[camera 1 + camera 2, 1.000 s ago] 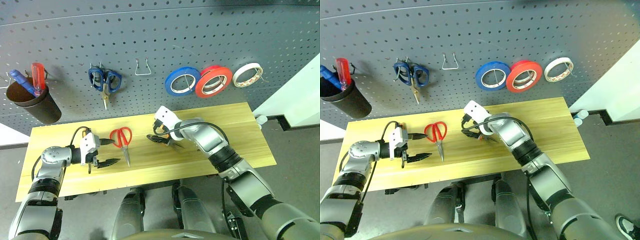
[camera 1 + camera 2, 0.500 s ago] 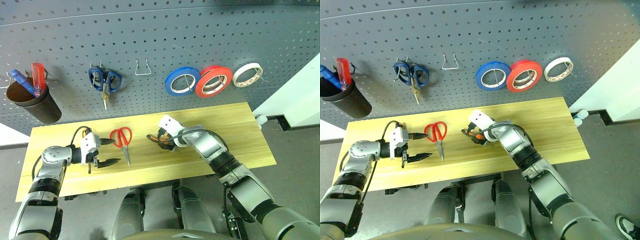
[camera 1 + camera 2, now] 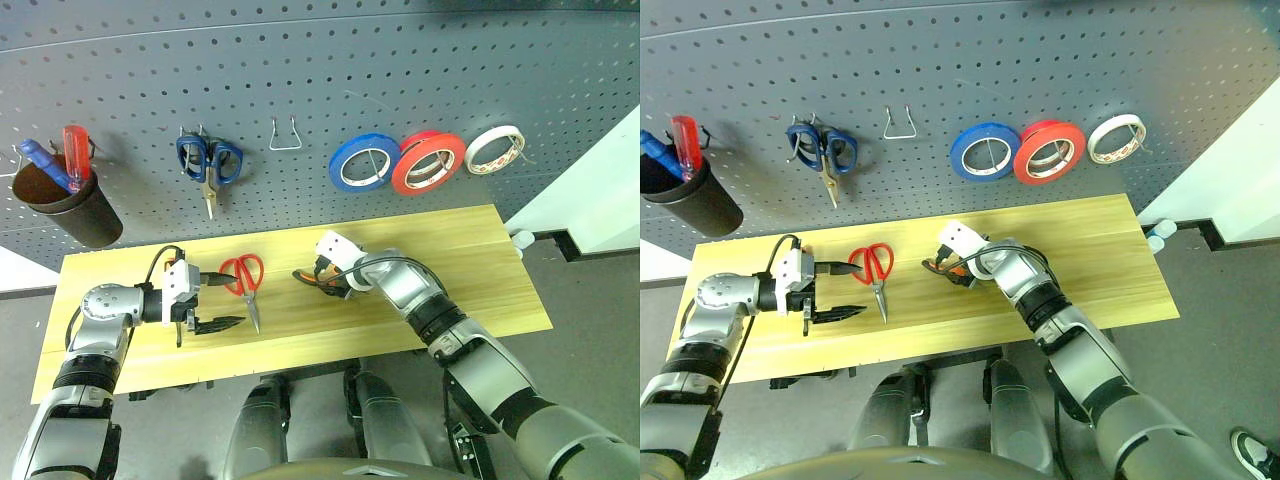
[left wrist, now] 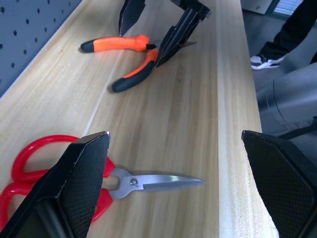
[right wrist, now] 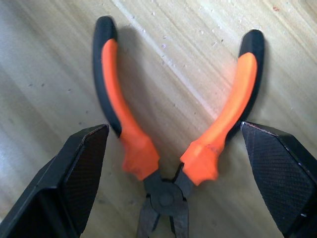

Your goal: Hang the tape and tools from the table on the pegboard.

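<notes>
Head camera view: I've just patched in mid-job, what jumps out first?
The right gripper, fingers open, sits low over the orange-and-black pliers, which lie with handles spread on the table. To their left, red-handled scissors lie flat beside the open left gripper. Above, on the pegboard, blue, red and cream-white tape rolls hang in a row, the red roll in the middle.

scissors (image 3: 245, 281) left of pliers (image 3: 318, 281) on table (image 3: 480, 260), pegboard (image 3: 320, 80) behind, tape (image 3: 428, 162) hanging on it
</notes>
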